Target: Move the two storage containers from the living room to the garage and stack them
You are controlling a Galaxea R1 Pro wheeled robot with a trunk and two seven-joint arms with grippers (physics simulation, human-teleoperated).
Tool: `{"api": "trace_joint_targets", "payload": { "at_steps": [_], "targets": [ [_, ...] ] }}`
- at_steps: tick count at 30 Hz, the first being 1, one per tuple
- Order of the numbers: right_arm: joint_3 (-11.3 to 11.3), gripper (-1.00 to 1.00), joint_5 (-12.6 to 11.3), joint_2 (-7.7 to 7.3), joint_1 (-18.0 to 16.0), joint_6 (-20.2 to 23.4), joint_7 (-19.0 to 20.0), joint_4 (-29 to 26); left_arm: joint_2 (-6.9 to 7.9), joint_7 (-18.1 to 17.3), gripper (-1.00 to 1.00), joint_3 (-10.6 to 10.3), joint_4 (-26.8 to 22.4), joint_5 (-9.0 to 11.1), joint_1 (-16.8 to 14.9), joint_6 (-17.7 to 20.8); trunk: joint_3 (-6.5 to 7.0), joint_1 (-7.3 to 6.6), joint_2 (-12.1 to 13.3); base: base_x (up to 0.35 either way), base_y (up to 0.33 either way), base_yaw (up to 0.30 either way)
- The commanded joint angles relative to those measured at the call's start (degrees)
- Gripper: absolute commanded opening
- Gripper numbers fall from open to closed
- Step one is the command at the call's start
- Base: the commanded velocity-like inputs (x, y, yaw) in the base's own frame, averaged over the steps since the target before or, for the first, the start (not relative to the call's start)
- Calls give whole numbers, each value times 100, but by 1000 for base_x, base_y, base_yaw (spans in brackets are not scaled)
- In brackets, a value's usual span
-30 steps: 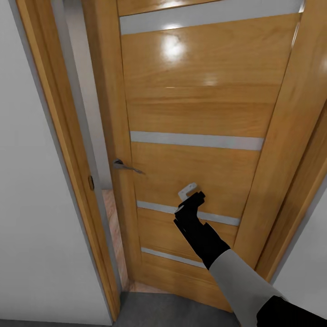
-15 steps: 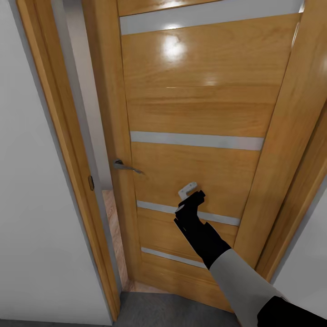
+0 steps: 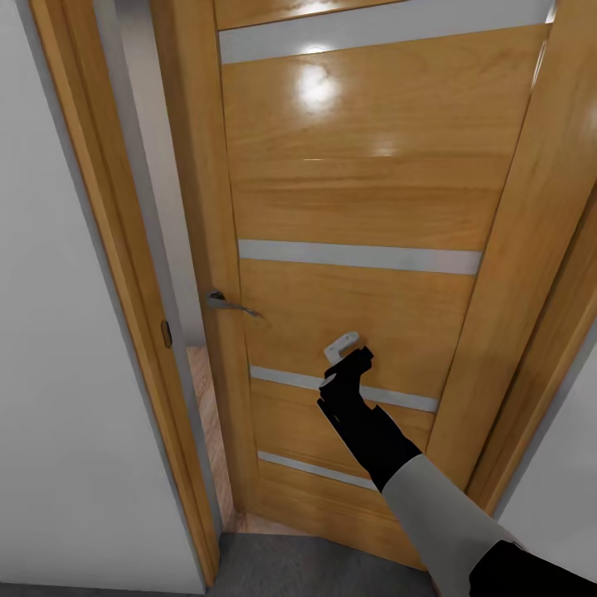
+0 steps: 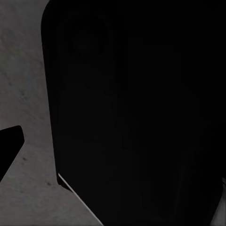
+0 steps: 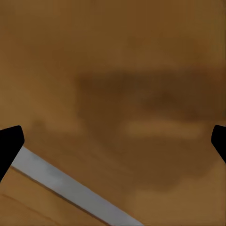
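Garage floor [image 3: 315, 572]: grey concrete strip at the foot of the head view, running up to the door threshold. Mottled grey concrete also in the left wrist view [image 4: 23, 84], beside a large black shape too dark to identify.

Orange-wood door [image 3: 356, 199] close ahead, glossy, crossed by frosted strips [image 3: 356, 257]. Stands ajar: narrow gap on its handle side, between door edge and door frame [image 3: 99, 249]. Light plank flooring [image 3: 206, 414] seen through the gap. Metal lever handle [image 3: 230, 305] near the door's edge.

Right hand [image 3: 347, 348] up against the door face, just above a lower strip, well apart from the handle. Right wrist view: two dark fingertips [image 5: 9, 146] at opposite margins, spread wide, wood and one pale strip [image 5: 70, 188] between them.

Left hand: one dark fingertip [image 4: 8, 146] in its own view; spread or pressed together, cannot tell.

White wall [image 3: 50, 373] left of the frame.
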Motion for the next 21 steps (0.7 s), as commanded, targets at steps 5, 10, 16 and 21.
{"api": "trace_joint_targets", "payload": {
  "at_steps": [5,10,16,21],
  "targets": [
    [9,100,1,-20,-6,31,-17,-1,-5,1,100,7,-2,5,-1,-3,-6,0,-3,0,0,0],
    [7,100,1,-11,-6,25,-17,-1,1,1,100,17,-4,4,2,-3,-6,0,-3,1,0,0],
    [15,100,1,-8,-6,35,-12,-1,-1,1,100,-21,-4,-26,-1,15,-6,0,-3,242,0,0],
    [16,100,5,-21,-6,45,-36,11,1,2,100,-13,-5,-11,-1,14,-6,0,-3,321,0,0]
  ]
}}
